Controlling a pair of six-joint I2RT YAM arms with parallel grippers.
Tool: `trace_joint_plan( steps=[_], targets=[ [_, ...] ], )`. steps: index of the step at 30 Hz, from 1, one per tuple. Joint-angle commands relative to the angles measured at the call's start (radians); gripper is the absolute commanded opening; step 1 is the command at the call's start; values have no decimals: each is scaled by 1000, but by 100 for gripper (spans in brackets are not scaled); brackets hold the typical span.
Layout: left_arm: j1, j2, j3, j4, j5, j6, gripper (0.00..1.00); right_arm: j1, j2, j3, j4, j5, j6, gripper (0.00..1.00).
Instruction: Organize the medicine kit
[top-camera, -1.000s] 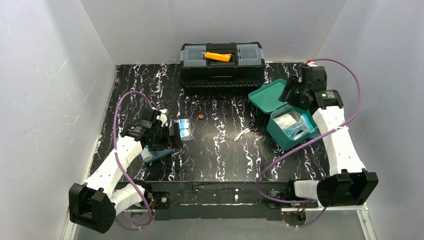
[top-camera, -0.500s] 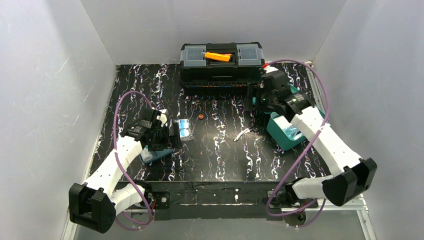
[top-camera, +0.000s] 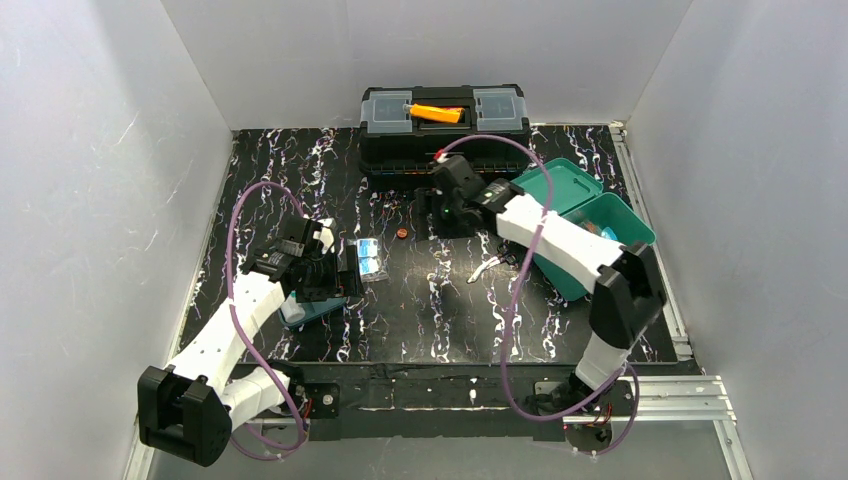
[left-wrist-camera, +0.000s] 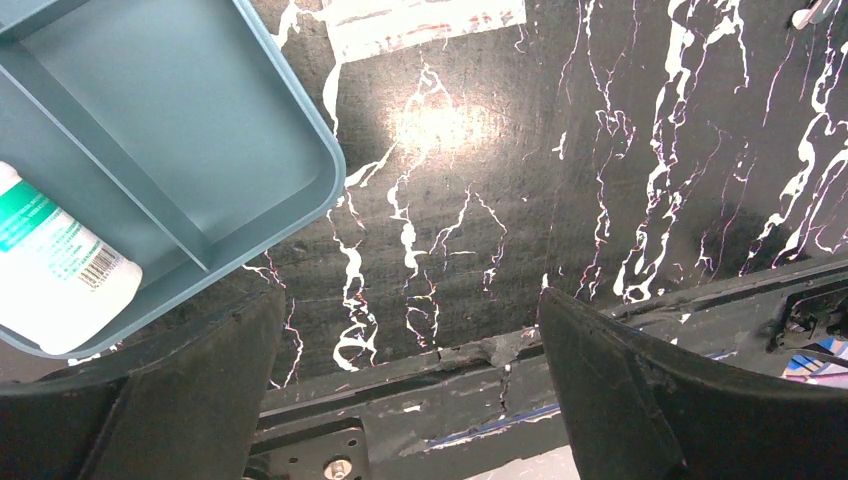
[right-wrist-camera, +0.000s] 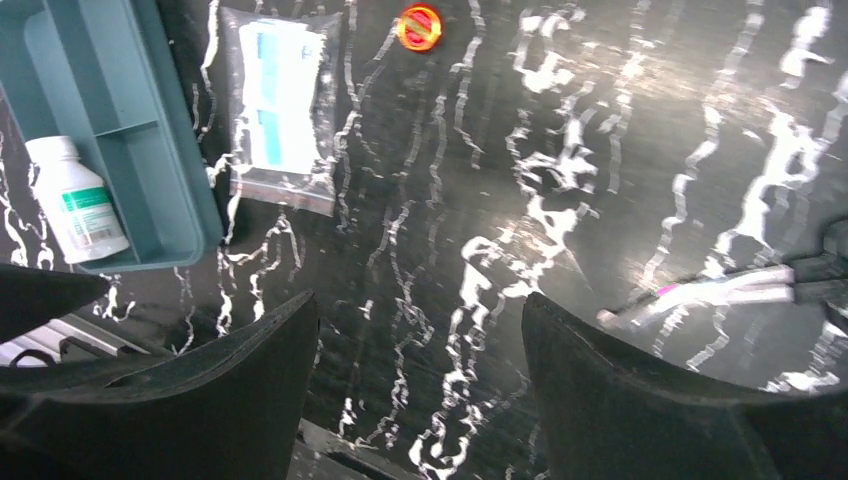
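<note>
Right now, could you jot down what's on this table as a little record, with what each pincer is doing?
Medicine kit: lid open, on the right side of the table
Divided tray: out of the kit, on the left, white bottle lying in it
Left pincer: open, empty, over the tray's corner
Right pincer: open, empty, over mid-table
Loose items: clear packet, small red round piece, metal tool
Toolbox: closed, at the back

Plain pale grey walls (top-camera: 100, 150) close in the bench (top-camera: 440, 320) on three sides. Its top is black with white marble-like veins, glaring where light strikes. A metal rail (top-camera: 685, 385) edges the near side.
</note>
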Motion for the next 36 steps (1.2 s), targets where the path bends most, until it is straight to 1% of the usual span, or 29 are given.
trace_joint_plan(
  steps=[1,12,16,27,29,36],
  targets=[
    [-4,-14,26,-22,-11,0,98,51,93,110,61,-37,45,80],
    [-4,-98,27,-33,-111,-18,98,124,324,279,59,-102,70,80],
    [-4,-112,29,-36,-120,-20,98,154,407,369,11,-41,53,80],
    [-4,-151,36,-50,-157,-30,98,199,576,515,-42,27,59,80],
    [-3,-160,35,-51,-191,-33,98,207,604,544,-49,39,63,79],
    [-4,-171,36,-51,-189,-35,98,222,687,639,-87,84,65,78]
  ],
)
